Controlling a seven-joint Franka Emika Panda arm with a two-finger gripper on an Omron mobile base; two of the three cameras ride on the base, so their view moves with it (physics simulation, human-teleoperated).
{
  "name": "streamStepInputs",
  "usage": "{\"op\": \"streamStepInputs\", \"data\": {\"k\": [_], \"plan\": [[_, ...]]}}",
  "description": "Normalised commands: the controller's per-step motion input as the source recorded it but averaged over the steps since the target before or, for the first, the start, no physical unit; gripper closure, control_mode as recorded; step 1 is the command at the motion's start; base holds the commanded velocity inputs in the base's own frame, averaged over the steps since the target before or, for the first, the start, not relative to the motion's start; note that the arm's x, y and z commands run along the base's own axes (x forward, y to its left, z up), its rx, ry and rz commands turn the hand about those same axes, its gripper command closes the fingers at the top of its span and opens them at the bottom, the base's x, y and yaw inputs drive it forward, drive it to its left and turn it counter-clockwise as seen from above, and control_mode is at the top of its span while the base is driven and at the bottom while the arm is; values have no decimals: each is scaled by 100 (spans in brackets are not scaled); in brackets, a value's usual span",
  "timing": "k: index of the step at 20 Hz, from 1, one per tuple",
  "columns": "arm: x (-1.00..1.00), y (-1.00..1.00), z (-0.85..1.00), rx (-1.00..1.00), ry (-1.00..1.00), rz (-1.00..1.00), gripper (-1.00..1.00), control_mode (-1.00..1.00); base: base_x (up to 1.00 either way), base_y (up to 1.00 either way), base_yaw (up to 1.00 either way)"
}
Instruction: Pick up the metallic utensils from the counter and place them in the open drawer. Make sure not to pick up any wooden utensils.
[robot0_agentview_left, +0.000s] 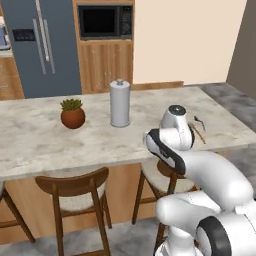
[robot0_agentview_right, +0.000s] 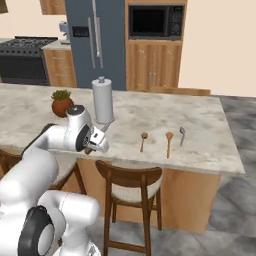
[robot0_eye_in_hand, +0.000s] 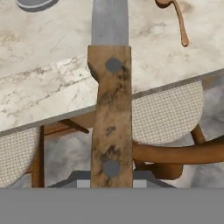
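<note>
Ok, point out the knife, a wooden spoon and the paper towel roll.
knife (robot0_eye_in_hand: 110, 127): hand view, on its brown handle.
wooden spoon (robot0_agentview_right: 169, 142): right base view, mid handle.
paper towel roll (robot0_agentview_left: 120, 105): left base view, on its grey side.

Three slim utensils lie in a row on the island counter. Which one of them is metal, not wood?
The grey spoon-like piece at the right end of the row in the right base view. It is silvery grey; the two wooden spoons beside it are orange-brown.

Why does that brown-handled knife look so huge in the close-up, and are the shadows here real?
Hand view: the knife with grey blade and dark brownish handle looms because it sits right at the lens. Right base view: the white cylindrical paper-towel holder casts only a faint, soft shadow on the marbled counter; the lighting is flat, with no glare.
</note>
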Motion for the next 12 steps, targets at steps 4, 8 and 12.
{"op": "streamStepInputs", "data": {"k": [4,8,12], "plan": [[0,0,0,0,0,0,100,100,-100,0,19],[0,0,0,0,0,0,100,100,-93,0,63],[0,0,0,0,0,0,100,100,-80,0,70]]}}
